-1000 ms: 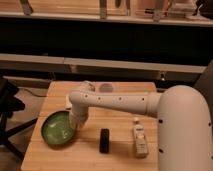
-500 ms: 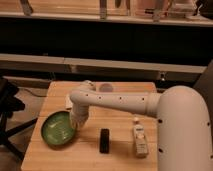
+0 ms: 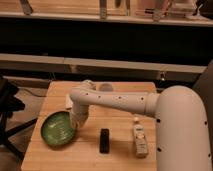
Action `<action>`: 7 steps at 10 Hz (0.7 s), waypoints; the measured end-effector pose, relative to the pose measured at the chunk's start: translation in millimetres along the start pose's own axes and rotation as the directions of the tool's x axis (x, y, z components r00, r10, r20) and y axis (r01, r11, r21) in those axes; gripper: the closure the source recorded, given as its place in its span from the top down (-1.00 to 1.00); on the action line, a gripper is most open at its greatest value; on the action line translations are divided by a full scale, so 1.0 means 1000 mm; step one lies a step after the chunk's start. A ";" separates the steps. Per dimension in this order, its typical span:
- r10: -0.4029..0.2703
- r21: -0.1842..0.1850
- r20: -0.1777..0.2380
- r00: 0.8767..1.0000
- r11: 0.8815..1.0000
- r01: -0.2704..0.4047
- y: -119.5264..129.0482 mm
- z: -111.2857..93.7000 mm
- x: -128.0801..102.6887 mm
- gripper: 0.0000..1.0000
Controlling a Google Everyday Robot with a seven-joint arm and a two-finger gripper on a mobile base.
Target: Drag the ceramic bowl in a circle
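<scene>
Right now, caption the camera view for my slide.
Gripper at the rim of the green ceramic bowl, black block nearby on wooden table.

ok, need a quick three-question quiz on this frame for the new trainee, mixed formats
1. True or false: the black block lies inside the ceramic bowl.
2. Where is the gripper? A) at the bowl's rim, on the side nearest the block; B) on top of the block; C) at the bowl's far-left rim.
3. What stands just beyond the block, toward the picture's right?

Key: 1 false, the block sits apart from the bowl; 2 A; 3 the small white bottle.
</scene>
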 end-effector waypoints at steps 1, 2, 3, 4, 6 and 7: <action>-0.005 -0.001 0.004 1.000 1.000 0.005 0.000 0.001 0.000 -1.00; -0.013 0.001 0.007 1.000 1.000 0.013 0.001 0.001 0.001 -1.00; -0.021 0.002 0.009 1.000 1.000 0.021 0.002 0.001 0.002 -1.00; -0.029 0.004 0.012 1.000 1.000 0.029 0.002 0.001 0.004 -1.00; -0.039 0.006 0.016 0.999 0.999 0.039 0.005 0.001 0.006 -1.00; -0.048 0.007 0.020 0.999 0.999 0.048 0.005 0.001 0.006 -1.00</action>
